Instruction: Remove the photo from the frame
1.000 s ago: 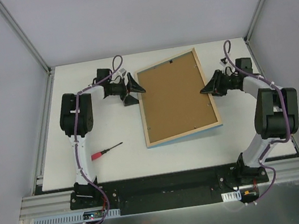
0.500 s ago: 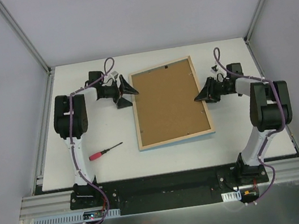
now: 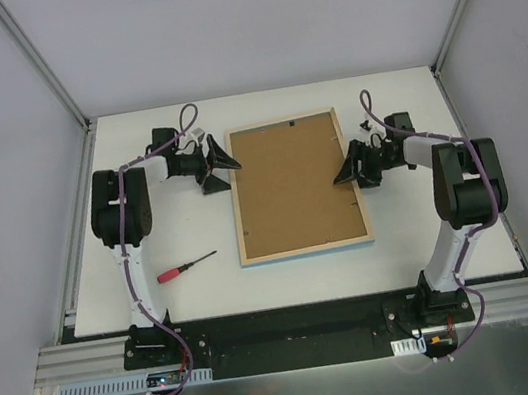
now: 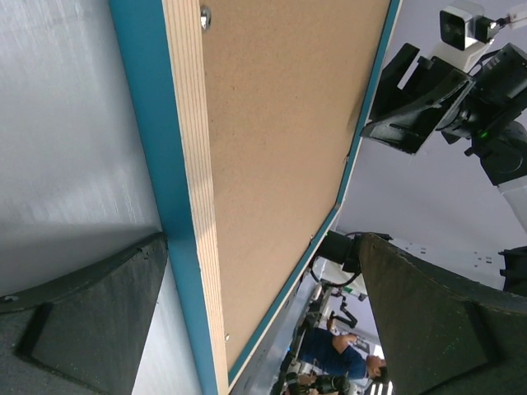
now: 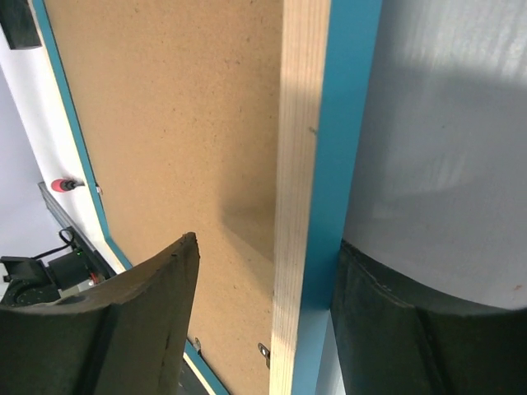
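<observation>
On the near part of the white bench (image 3: 211,303) a red-handled screwdriver (image 3: 187,267) lies left of the frame (image 5: 303,164), well apart from it. The frame rests flat in the middle of the bench, back upward, so its pale wood rim surrounds the brown backing board (image 3: 295,187). The photo is hidden from every view. Farther back, the right hand (image 3: 344,166) straddles the frame's right rim with its jaws parted. One finger (image 5: 107,329) hangs over the board with a clear gap to the wood. The other sits against the turquoise side, possibly touching it, though the wrist view leaves that unclear. Farthest, the left hand (image 3: 222,161) stands at the frame's left rim, spread wide, with the turquoise edge running between its fingers (image 4: 82,321); it pinches nothing.
</observation>
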`<state>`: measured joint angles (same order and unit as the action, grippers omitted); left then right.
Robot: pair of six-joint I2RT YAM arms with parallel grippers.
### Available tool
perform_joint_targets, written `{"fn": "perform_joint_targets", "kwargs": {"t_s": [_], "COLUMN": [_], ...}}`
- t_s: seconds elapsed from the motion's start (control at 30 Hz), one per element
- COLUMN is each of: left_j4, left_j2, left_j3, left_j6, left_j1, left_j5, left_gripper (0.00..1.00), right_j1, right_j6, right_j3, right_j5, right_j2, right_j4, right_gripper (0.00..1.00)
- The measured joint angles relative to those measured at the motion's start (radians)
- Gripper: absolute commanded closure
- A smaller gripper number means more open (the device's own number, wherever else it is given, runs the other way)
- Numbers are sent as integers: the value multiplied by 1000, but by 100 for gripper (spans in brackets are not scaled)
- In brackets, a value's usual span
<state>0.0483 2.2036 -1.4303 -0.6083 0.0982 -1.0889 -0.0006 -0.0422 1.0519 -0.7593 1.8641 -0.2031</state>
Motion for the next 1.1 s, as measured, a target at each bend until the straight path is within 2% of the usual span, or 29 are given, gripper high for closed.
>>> {"fn": "perform_joint_targets", "kwargs": {"t_s": [0.5,0.7,0.77,0.87,0.9,1.1], "left_j4": [46,85,140,257,299,505], "left_j2": [-79,-104,-132,-201,-234,-512], "left_j3": [40,40,40,36,36,74], "left_j6": [37,79,134,252,299,613], "left_j1": [-68,-90,-100,-127,-140,-215], "left_j5": [19,29,38,78,93,214], "left_gripper": [1,1,1,1,1,1], "right_j1": [79,92,104,142,164,326], "right_j6": [-63,-135,-176,-265,-306,-485], "right_j3": [81,82,82,82,82,82], "right_j5": [259,400,451,520,542,631], "right_j2": [-29,-66,-90,-164,-206,-436], "right_j4": [-127,-185,-205,-224,-226,-180], "right_gripper": [32,25,20,1,4,4]}}
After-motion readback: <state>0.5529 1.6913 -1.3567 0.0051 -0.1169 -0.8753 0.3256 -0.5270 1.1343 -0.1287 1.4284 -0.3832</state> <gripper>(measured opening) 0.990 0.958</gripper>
